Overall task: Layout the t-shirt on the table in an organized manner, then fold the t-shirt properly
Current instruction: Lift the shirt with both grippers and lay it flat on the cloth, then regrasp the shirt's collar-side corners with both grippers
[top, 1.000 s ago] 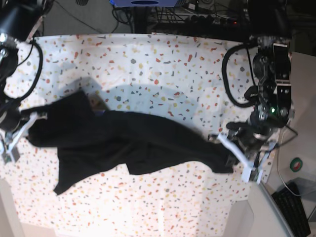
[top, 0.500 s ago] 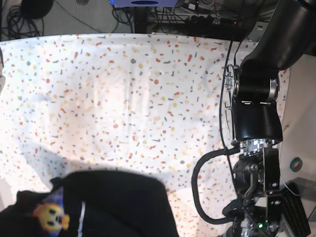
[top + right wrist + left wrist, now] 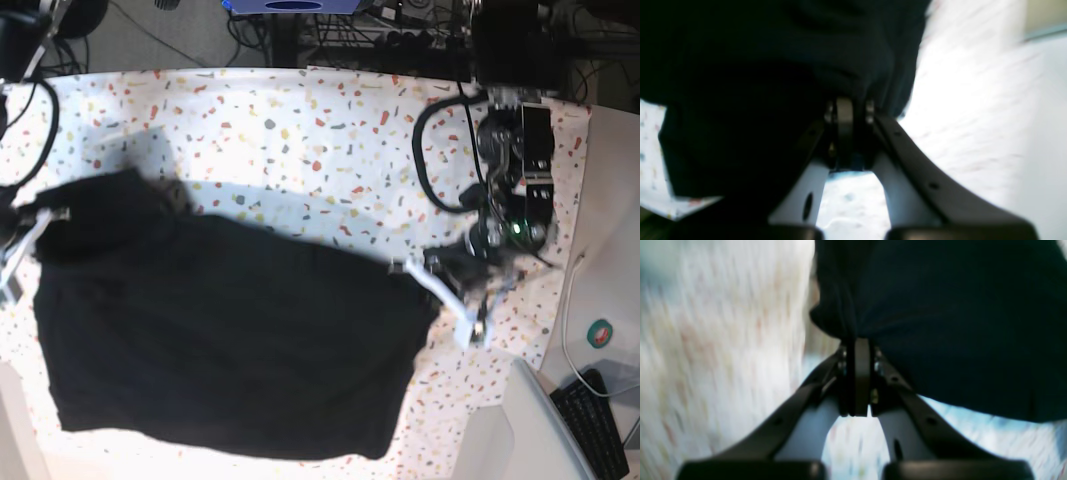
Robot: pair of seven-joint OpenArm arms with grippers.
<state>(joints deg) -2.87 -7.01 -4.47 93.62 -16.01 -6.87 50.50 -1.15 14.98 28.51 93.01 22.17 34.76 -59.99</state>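
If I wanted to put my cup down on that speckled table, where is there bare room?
The far strip of the table, between the t-shirt and the back edge, is bare. A narrower patch lies at the near right corner, past the shirt's edge. The middle and left are covered by cloth, and both side edges are crowded by the left gripper and right gripper.

Left gripper: white-and-black fingers pressed together, pinching dark cloth, low, wrist tilted sideways.
Right gripper: white fingers closed tight, clamping dark cloth, reaching in from frame edge.
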